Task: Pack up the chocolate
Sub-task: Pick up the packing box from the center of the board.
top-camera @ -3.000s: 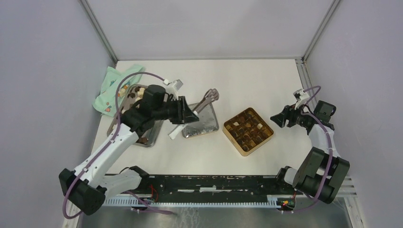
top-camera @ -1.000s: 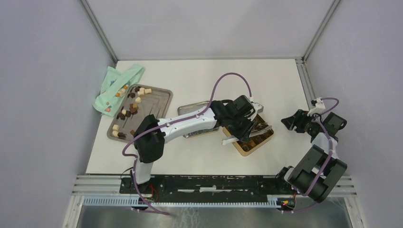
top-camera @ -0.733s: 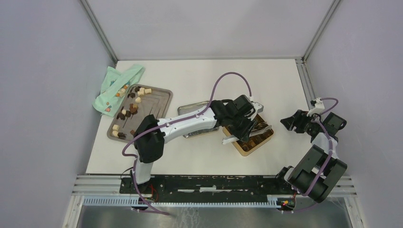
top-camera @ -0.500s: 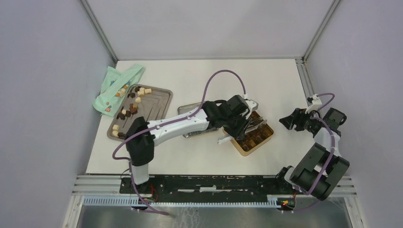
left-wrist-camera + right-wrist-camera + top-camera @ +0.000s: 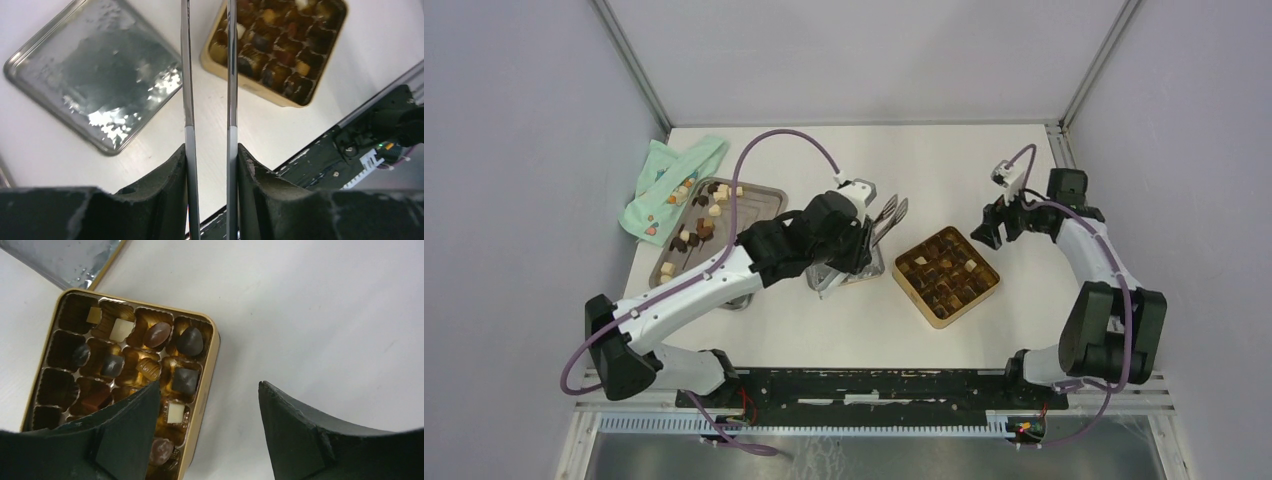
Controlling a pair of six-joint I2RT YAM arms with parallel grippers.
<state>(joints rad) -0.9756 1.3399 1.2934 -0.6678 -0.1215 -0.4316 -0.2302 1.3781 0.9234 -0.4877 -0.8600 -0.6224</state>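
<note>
Left end effector (image 5: 210, 155) clamps the tweezers (image 5: 187, 75) (tips apart); right end effector (image 5: 207, 410) hovers spread beside the tin (image 5: 213, 347).

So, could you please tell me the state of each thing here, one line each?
left gripper: shut on the tweezers
tweezers: held, arms apart
right gripper: open, holding nothing
gold tin: uncovered, partly filled, some compartments vacant
chocolate: some in the tin, some loose on the left tray
</note>
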